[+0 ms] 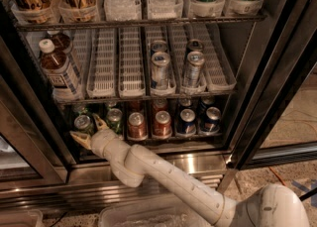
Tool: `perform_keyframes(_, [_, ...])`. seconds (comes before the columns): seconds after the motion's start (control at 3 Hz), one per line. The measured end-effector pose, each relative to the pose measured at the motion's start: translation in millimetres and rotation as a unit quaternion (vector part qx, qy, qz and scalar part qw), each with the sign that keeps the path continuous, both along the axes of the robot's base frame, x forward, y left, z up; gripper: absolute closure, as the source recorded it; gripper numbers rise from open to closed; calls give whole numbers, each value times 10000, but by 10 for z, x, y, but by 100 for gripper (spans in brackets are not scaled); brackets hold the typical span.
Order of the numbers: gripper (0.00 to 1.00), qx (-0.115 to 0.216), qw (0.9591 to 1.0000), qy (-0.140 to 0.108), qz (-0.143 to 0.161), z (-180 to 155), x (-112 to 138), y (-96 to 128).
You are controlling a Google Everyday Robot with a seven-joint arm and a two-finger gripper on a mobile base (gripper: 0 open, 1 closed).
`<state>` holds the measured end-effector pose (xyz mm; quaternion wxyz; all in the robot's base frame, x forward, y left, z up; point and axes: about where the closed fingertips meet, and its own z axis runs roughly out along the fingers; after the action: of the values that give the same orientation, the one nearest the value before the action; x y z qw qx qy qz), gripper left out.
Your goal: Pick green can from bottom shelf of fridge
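The fridge [277,72] stands open with black door frames. On the bottom shelf [148,139], a dark wire rack, stand short cans in lanes. The leftmost green can [82,123] sits at the front left, and a second green can [115,119] stands beside it. Right of them are two red-brown cans [136,124] and two dark blue cans [187,120]. My gripper [89,129] reaches in from below on a white arm. It is open, with one finger [79,138] at the lower left of the leftmost green can and the other finger [100,122] between the two green cans.
Above is a rack of white slotted trays [104,62] with taller silver cans [159,67] and brown bottles [57,67]. The top rack holds large bottles and cups. A ribbed steel base [198,164] runs below the shelf. A clear bin [129,216] lies on the floor.
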<state>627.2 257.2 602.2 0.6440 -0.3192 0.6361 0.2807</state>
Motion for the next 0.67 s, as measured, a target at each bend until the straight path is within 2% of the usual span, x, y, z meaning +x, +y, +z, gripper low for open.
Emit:
perform_keyframes(0.33, [51, 10, 9999, -39, 113, -11, 2, 83])
perform_keyframes(0.67, [76, 11, 9999, -40, 116, -10, 2, 84])
